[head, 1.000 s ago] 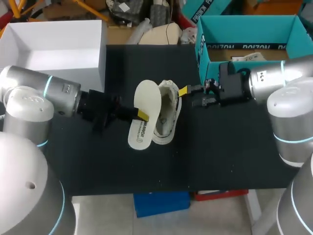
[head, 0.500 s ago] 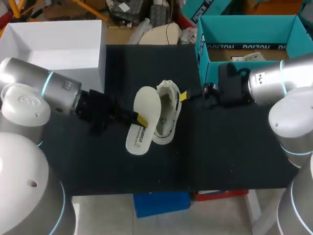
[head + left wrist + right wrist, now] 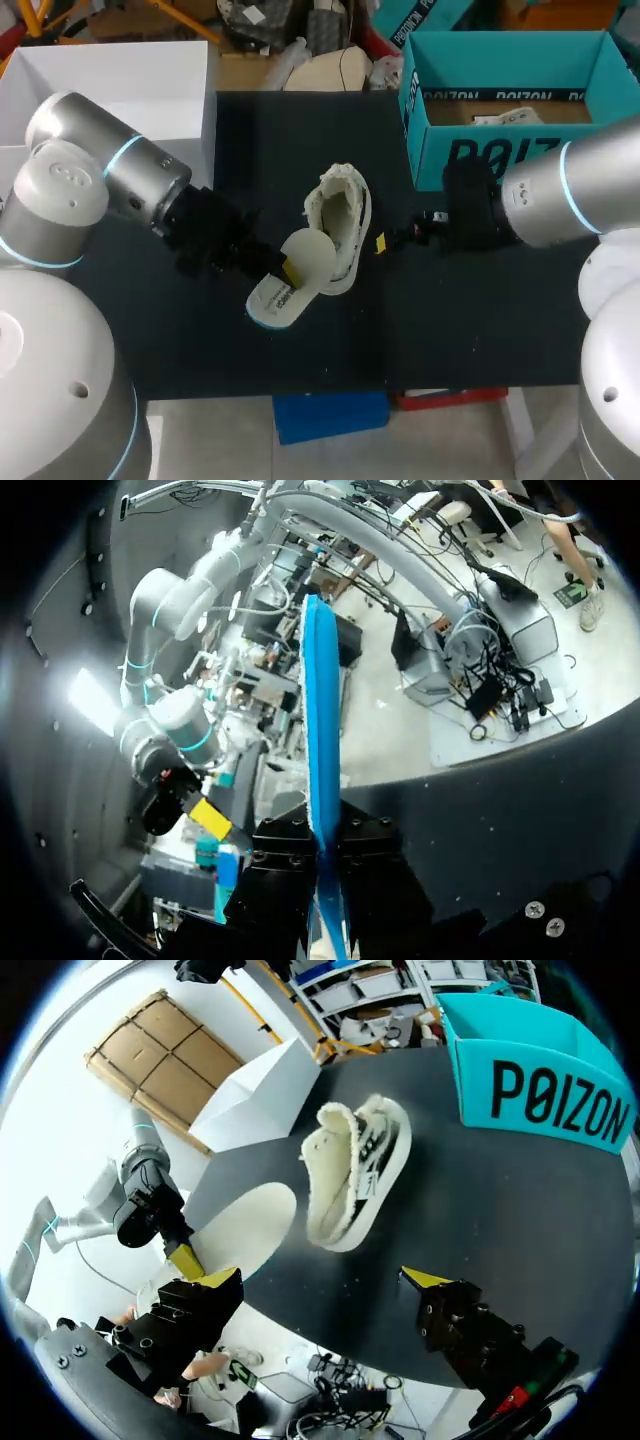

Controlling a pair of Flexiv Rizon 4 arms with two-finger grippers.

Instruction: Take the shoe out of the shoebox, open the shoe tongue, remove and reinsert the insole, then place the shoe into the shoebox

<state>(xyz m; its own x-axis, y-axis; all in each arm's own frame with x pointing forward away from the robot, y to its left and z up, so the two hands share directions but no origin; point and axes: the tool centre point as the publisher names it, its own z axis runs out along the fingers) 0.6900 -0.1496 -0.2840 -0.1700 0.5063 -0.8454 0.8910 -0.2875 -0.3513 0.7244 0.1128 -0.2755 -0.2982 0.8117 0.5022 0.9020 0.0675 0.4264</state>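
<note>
Right now the left gripper (image 3: 285,268) is clamped on the insole (image 3: 309,254), both fingers pinching it across its thin edge. From that wrist the insole shows edge-on, a blue strip standing straight out from between the fingers. Its rounded end sits beyond the fingertips, close against the side of the shoe (image 3: 340,215); I can't tell whether the two touch. The shoe rests loose on the table (image 3: 480,320), its fleecy opening spread wide, and nothing holds it.

The right gripper (image 3: 320,1280) hangs with its fingers wide apart and nothing between them. The shoe lies a little ahead of it, clear of both yellow tips. The teal shoebox (image 3: 500,160) stands off to that gripper's side, with a pale shoe in it.

By my reckoning the insole is about to go back in, and that looks like the tricky part. The shoe is unsteadied, so a push from the insole could simply slide or roll it away from the left gripper. The grip is narrow and near the middle of the insole. If a free end catches on the collar or lining, the insole could twist in the fingers, buckle, or slip out. It may also enter at a slant and bunch up short of the toe.
</note>
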